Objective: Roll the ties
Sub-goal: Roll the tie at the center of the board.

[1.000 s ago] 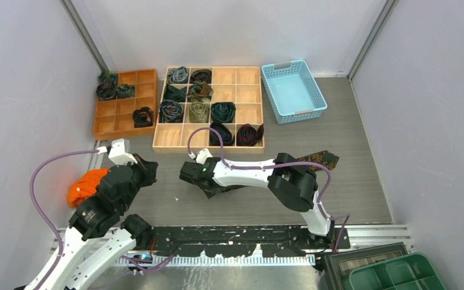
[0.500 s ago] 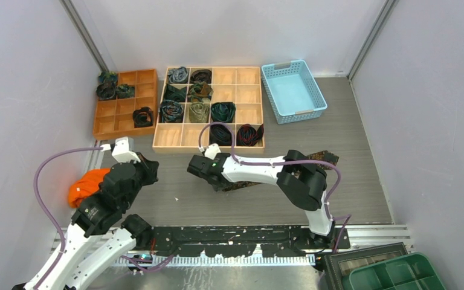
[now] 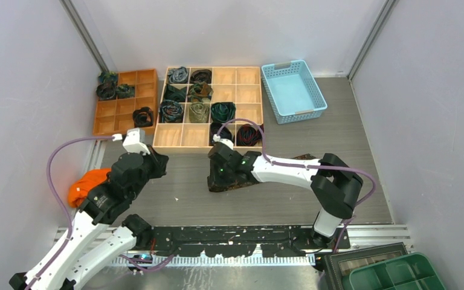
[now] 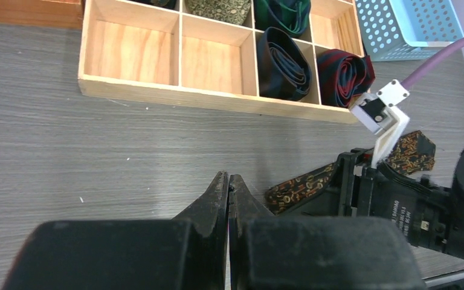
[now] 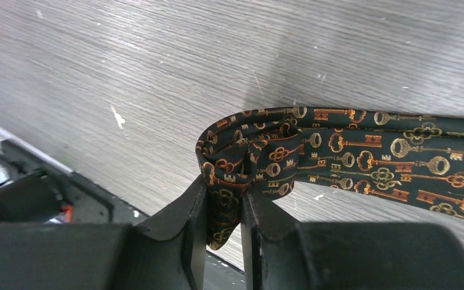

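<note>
In the lower middle of the right wrist view, the right gripper [image 5: 223,202] is pinching the folded end of the key-patterned tie [image 5: 368,151]. Its two dark fingers [image 5: 194,211] are standing only a narrow gap apart, with the bunched fabric squeezed between them. From that fold the tie is running as a flat strip toward the right edge of the frame, lying on the grey wood-grain table [image 5: 157,60]. In the overhead view the same tie is lying at the centre of the frame, just below the pale wooden tray [image 3: 175,147]. Its gripped end is sitting at centre-left and its other end is reaching toward the right under the white arm. The left gripper [image 4: 228,184] is pointing at bare table from the bottom centre of its own view, its jaws pressed fully together and holding nothing. Overhead it is sitting left of centre, apart from the tie. In the upper middle of the overhead frame, rolled ties [image 3: 199,112] are sitting as spirals in several compartments of the pale tray. A few more are resting in the orange tray [image 3: 106,124] to its left. A blue basket [image 3: 269,90] is standing at the upper right, and an orange cloth [image 3: 83,186] is lying near the left edge beside the left arm.
</note>
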Controlling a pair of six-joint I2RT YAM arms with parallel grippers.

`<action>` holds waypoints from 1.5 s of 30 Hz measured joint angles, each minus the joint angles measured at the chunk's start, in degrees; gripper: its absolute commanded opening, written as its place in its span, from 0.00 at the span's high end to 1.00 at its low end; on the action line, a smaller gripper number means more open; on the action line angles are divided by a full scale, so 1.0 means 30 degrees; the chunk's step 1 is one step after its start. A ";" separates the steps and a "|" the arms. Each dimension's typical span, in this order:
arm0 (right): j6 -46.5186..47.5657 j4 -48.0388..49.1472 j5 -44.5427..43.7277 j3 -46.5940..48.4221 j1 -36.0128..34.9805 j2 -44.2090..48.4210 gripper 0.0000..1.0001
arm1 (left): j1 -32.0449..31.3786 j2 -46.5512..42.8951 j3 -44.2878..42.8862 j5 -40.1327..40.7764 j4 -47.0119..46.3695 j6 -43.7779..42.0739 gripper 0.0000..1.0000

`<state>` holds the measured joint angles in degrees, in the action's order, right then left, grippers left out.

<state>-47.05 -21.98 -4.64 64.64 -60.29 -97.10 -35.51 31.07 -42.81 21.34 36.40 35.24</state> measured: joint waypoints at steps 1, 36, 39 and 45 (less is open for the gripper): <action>-0.0255 0.0772 0.0707 -0.0488 0.0284 0.0160 0.77 | 0.0000 0.0131 -0.0051 -0.0095 -0.0109 -0.0007 1.00; -0.4539 1.5759 1.0200 -1.0295 0.5581 0.1093 0.77 | 0.0000 0.3534 -0.0554 -0.2208 -0.2973 0.0051 1.00; -0.4503 1.5977 1.0477 -1.0499 0.6011 0.1027 0.77 | 0.0000 0.3752 -0.0554 -0.2353 -0.3147 0.0073 1.00; -0.4255 1.5992 1.0703 -1.0746 0.6586 0.1027 0.72 | 0.0000 0.4102 -0.0554 -0.2543 -0.3351 0.0080 1.00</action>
<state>-59.81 26.00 27.46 32.40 -40.53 -94.02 -35.51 43.38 -44.47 13.72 26.35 35.48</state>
